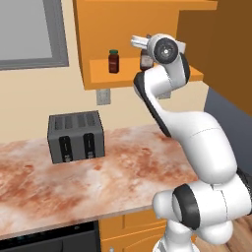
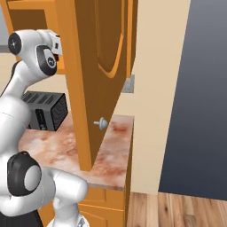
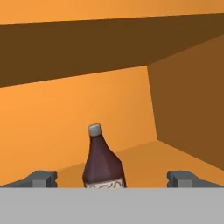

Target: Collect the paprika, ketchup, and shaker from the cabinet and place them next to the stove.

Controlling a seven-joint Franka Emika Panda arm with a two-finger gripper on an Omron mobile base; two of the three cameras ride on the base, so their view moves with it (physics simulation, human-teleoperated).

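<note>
The ketchup (image 3: 103,162), a tall dark-red bottle with a grey cap and white label, stands on the shelf of the orange cabinet (image 1: 98,29). My gripper (image 3: 113,178) is open, level with the shelf, and the bottle stands a little beyond its spread fingertips (image 3: 41,178), roughly centred between them. From the left base view my hand hides part of the ketchup (image 1: 145,61). The paprika (image 1: 113,61), a small dark-red jar with a green lid, stands to the bottle's left on the same shelf. The shaker and the stove are out of view.
The cabinet's open door (image 2: 102,66) with its knob (image 2: 102,123) juts out over the counter to the arm's right. A grey toaster (image 1: 75,135) sits on the marbled counter (image 1: 123,172) below. A dark appliance front (image 1: 49,238) lies under the counter edge.
</note>
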